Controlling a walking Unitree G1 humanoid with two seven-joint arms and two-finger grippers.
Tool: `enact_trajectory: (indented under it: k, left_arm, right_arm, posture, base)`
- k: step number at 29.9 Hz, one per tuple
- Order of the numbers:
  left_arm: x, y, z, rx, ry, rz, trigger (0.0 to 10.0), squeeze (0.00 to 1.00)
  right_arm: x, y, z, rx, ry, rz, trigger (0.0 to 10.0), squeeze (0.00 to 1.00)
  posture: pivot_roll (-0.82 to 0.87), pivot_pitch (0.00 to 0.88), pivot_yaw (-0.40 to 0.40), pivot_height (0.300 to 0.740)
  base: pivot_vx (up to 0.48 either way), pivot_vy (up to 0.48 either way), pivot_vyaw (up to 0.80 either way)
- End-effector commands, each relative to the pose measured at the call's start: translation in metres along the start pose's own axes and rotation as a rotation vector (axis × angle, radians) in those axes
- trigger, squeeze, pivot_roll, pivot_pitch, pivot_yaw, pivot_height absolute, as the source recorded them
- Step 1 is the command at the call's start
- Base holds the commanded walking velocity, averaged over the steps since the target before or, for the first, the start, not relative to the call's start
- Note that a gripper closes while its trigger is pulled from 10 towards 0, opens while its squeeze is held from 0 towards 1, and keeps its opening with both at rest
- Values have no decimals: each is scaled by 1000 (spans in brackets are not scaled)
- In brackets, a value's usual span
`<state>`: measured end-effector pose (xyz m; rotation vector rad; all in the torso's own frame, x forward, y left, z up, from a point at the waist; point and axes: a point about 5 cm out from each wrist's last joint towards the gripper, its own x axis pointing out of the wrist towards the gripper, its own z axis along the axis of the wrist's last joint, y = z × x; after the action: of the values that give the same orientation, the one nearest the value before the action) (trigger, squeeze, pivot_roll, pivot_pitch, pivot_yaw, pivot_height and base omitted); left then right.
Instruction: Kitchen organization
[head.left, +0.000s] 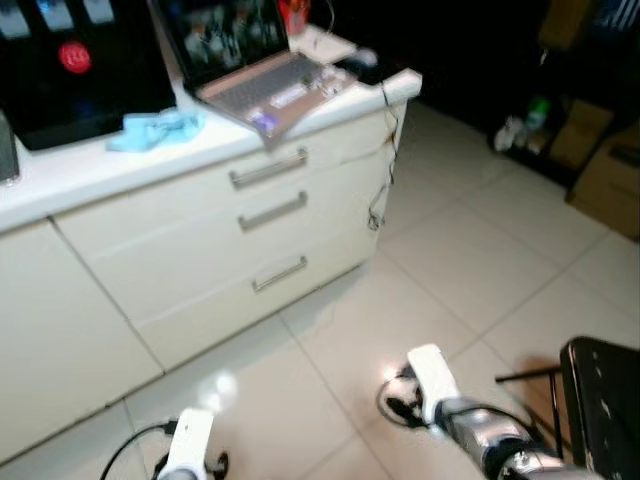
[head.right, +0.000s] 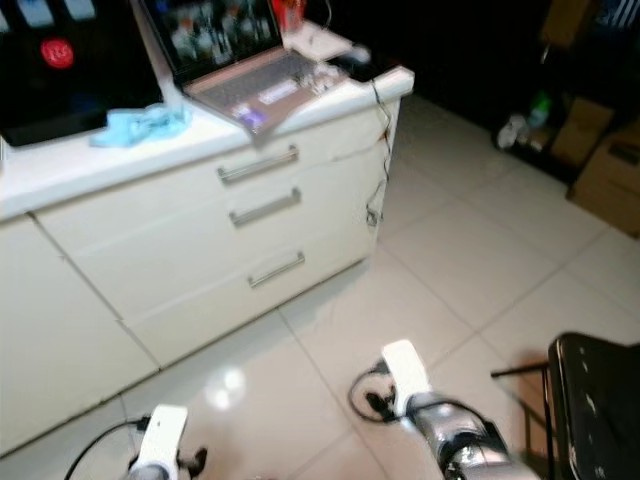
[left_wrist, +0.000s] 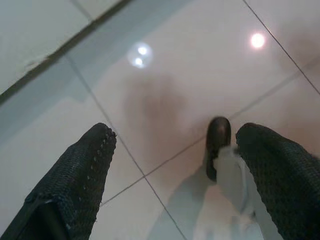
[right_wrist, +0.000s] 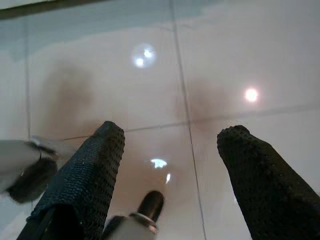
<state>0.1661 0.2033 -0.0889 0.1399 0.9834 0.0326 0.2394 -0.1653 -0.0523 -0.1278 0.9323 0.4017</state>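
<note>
A white kitchen counter (head.left: 70, 175) runs along the left, with three drawers (head.left: 272, 213) under its right end. On it lie an open laptop (head.left: 262, 75), a crumpled light blue cloth (head.left: 155, 128) and some small items near the corner (head.left: 340, 50). Both arms hang low over the tiled floor: the left arm (head.left: 188, 445) at the bottom left, the right arm (head.left: 445, 395) at the bottom right. My left gripper (left_wrist: 175, 135) is open with only floor tiles between its fingers. My right gripper (right_wrist: 173, 132) is open too, holding nothing.
A black appliance with a red mark (head.left: 75, 60) stands at the back of the counter. A black chair (head.left: 600, 400) is close at the lower right. Cardboard boxes (head.left: 605, 170) and clutter sit in the dark far right. A cable (head.left: 385, 150) dangles off the counter corner.
</note>
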Motion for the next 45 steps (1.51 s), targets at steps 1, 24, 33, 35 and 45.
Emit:
enact_trajectory:
  k: [1,24,33,35,45]
  left_arm:
    - [-1,-2,-6,-8,18,-6,10000,0]
    - [-1,1,-6,-7,21,6,10000,0]
    - [-1,1,-9,-34,48,-9,10000,0]
    - [-2,1,-10,-26,54,-15,10000,0]
    - [-2,1,-13,-23,63,-22,10000,0]
  right_arm:
    - [-2,-4,-2,-3,9,-10,10000,0]
    - [-1,-4,1,15,-9,-15,10000,0]
    - [-1,-3,1,43,-17,-17,10000,0]
    - [-1,-3,1,38,-16,-16,10000,0]
    - [-1,-3,0,22,-12,-13,10000,0]
  posture:
    - [-32,0,14,740]
    - [-29,0,16,740]
    - [-27,0,16,740]
    - [-27,0,16,740]
    - [-26,0,14,740]
  base:
    - [0,0,788]
    - [0,0,763]
    - [0,0,0]
    - [0,0,0]
    - [366,0,0]
